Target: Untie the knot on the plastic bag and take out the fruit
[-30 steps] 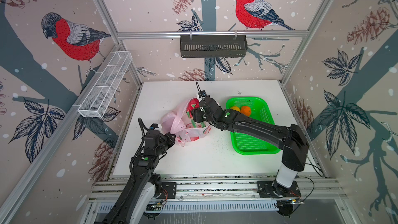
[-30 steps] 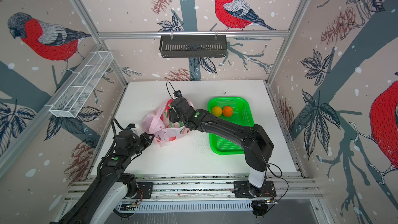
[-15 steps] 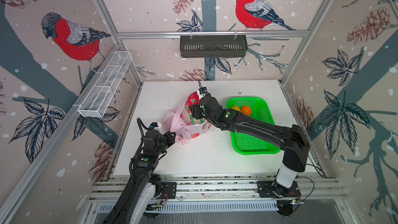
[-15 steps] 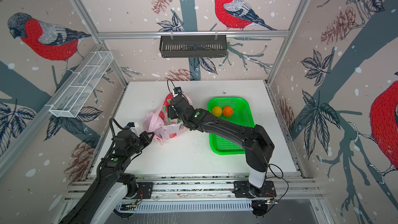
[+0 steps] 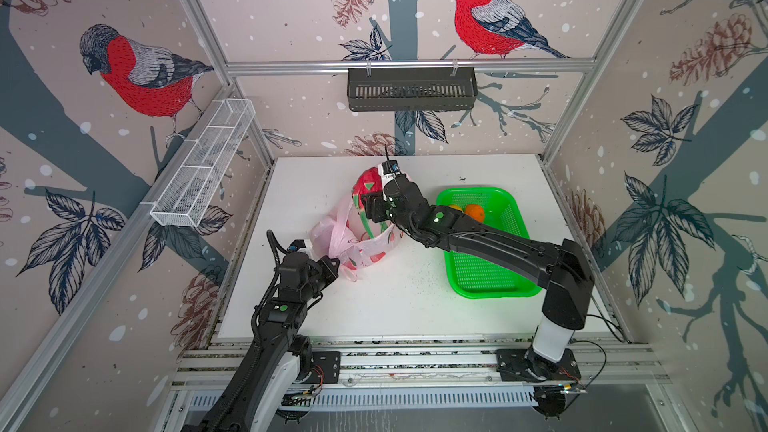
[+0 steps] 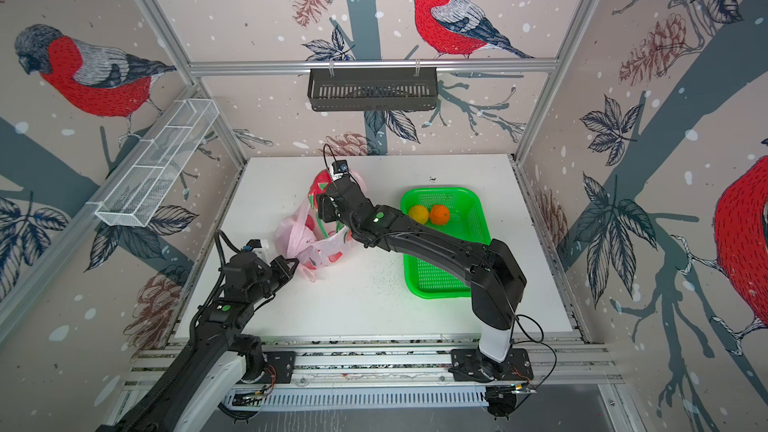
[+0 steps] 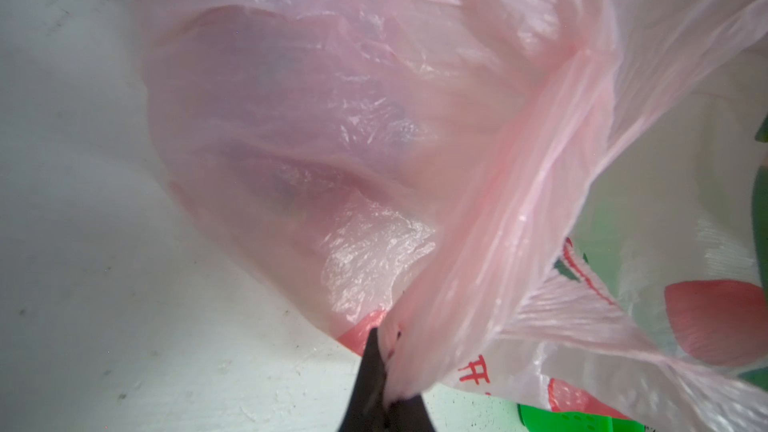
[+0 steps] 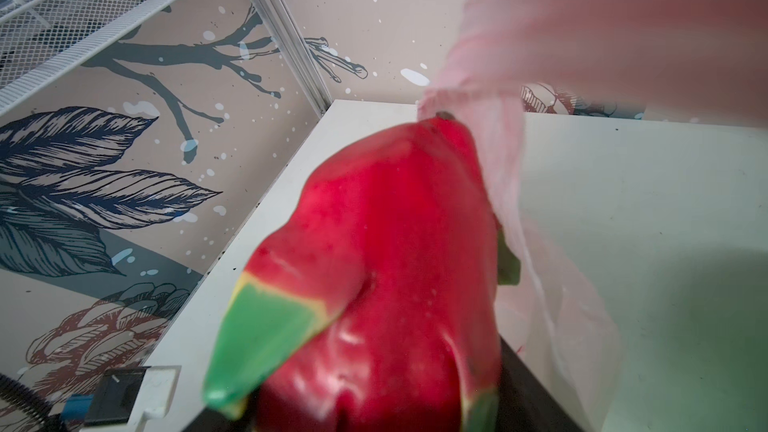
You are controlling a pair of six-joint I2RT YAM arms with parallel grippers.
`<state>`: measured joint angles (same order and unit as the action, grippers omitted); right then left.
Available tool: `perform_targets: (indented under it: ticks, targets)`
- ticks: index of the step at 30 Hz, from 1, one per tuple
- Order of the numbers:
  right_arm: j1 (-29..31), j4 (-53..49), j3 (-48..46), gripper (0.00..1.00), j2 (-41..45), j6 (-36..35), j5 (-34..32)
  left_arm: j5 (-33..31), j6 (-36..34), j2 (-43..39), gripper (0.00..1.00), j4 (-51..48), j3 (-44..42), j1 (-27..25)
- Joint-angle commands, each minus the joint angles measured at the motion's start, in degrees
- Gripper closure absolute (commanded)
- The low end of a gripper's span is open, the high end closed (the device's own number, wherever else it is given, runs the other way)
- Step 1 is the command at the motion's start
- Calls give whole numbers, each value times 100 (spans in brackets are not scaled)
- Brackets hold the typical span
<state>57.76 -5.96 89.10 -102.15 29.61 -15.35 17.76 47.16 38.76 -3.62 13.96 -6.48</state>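
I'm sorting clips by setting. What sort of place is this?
Likely a robot lab test cell, not a home: an aluminium frame holds bird wallpaper panels, and a left arm and right arm are mounted on a rail fronting a white table.

One plastic bag (image 5: 332,238) lies on the table (image 5: 415,305), between its middle and left edge. One dragon fruit (image 5: 368,184) shows above the bag. One green basket (image 5: 482,272) sits by the right edge and holds two round fruits: one yellow fruit (image 6: 418,214) and one orange (image 6: 439,214). There are two black arms (image 5: 498,247), one white wire shelf (image 5: 203,164) and one black wall rack (image 5: 411,89). Fruit inside the bag cannot be counted.
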Motion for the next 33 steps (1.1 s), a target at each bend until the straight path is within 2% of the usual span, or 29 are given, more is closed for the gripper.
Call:
perform_targets:
  ticks: [1,17,33]
  targets:
    - [80,415,-71,76,157,-52,92,-106,102,162,100,613,15,5]
    - [308,821,-287,76,537,-163,226,-107,143,714,100,1142,135,-2]
    - [443,1076,-261,76,652,-209,437,-172,233,762,100,1299,197,-20]
